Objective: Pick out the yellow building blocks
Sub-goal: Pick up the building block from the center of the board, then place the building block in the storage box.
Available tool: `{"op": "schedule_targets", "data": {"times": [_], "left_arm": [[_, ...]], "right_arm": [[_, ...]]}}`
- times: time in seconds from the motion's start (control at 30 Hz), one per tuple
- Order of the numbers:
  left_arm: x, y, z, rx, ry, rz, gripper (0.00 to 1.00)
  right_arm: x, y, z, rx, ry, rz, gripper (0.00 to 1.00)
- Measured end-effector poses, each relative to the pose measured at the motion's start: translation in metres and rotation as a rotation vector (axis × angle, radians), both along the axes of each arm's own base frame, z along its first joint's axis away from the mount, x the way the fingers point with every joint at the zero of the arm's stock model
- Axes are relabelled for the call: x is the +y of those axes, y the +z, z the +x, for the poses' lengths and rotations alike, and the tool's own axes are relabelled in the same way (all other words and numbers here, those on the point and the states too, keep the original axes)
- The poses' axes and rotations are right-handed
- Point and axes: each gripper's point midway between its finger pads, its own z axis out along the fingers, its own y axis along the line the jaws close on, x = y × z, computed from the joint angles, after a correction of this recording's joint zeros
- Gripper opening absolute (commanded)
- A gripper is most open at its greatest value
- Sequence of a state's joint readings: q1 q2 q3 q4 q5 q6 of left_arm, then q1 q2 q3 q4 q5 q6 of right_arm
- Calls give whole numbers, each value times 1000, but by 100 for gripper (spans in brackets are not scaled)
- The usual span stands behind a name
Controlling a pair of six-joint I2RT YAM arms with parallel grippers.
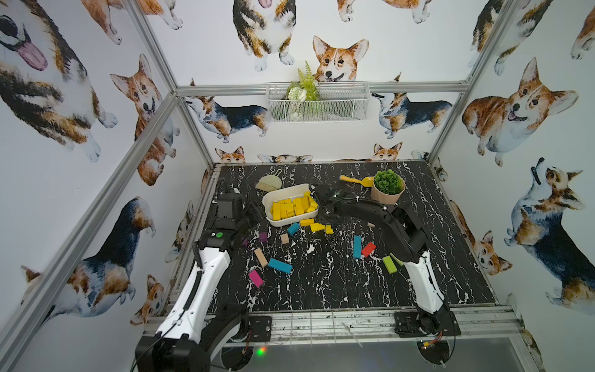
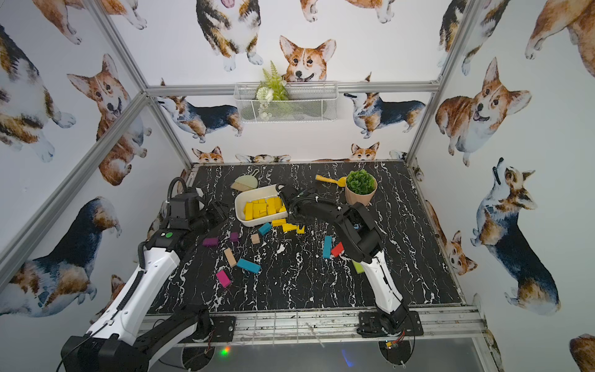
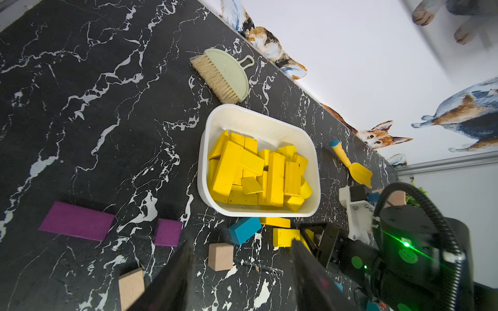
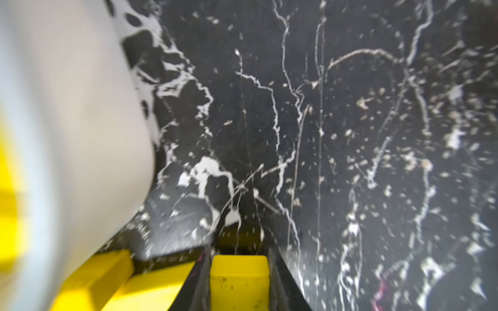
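Many yellow building blocks (image 1: 291, 206) (image 3: 258, 172) lie piled in a white tray (image 1: 280, 192) (image 3: 258, 118). A few more yellow blocks (image 1: 317, 227) (image 2: 279, 222) lie on the table just in front of the tray. My right gripper (image 1: 322, 219) (image 4: 239, 258) reaches down at the tray's near right corner. It is shut on one yellow block (image 4: 238, 280), with two others beside it (image 4: 151, 285). My left gripper (image 1: 256, 208) (image 3: 242, 282) hovers left of the tray, open and holding nothing.
Blue (image 1: 280, 265), magenta (image 1: 256, 278), purple (image 1: 263, 237), wood (image 1: 260, 257), red (image 1: 368, 249) and lime-green (image 1: 389, 264) blocks are scattered over the black marble table. A brush (image 1: 269, 182), a yellow scoop (image 1: 355, 181) and a potted plant (image 1: 388, 186) stand behind.
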State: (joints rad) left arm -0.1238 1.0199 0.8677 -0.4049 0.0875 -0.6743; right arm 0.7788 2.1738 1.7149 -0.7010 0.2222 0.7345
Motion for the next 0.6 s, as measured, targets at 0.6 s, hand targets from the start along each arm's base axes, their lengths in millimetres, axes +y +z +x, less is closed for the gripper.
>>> {"op": "schedule_targets", "data": {"times": [0.6], "left_arm": [[8, -33, -39, 59, 20, 7, 60]], "right_arm": [[87, 101, 55, -194, 151, 233, 26]]}}
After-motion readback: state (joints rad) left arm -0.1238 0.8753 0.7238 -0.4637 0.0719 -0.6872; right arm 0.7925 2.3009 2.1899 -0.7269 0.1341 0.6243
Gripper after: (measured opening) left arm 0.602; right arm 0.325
